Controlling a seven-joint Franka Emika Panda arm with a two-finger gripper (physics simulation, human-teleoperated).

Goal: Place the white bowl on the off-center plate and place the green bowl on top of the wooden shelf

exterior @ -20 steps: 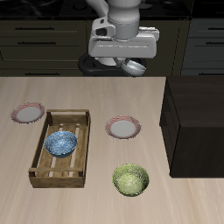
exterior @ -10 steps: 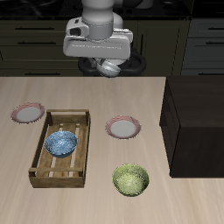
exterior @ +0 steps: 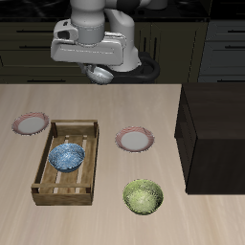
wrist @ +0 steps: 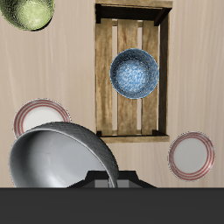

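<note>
Tool [exterior: 99,74] raised high above table's [exterior: 105,105] back part, closed on rim of glossy white-grey bowl [wrist: 61,157]. Bowl hangs clear of table. Below: two red-rimmed white plates, one beside pale slatted crate [exterior: 135,141], other near table's edge [exterior: 30,123]. Blue patterned bowl [exterior: 67,157] inside crate [exterior: 43,167]. Mottled yellow-green bowl [exterior: 143,197] near front edge. Dark brown box-like shelf [exterior: 215,129] at table's side, top bare.

dark drawer cabinets [exterior: 29,43] behind | light wood table [exterior: 105,115]

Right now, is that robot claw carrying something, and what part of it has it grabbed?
Yes: the gripper holds the white bowl by its rim, lifted well above the table.
</note>
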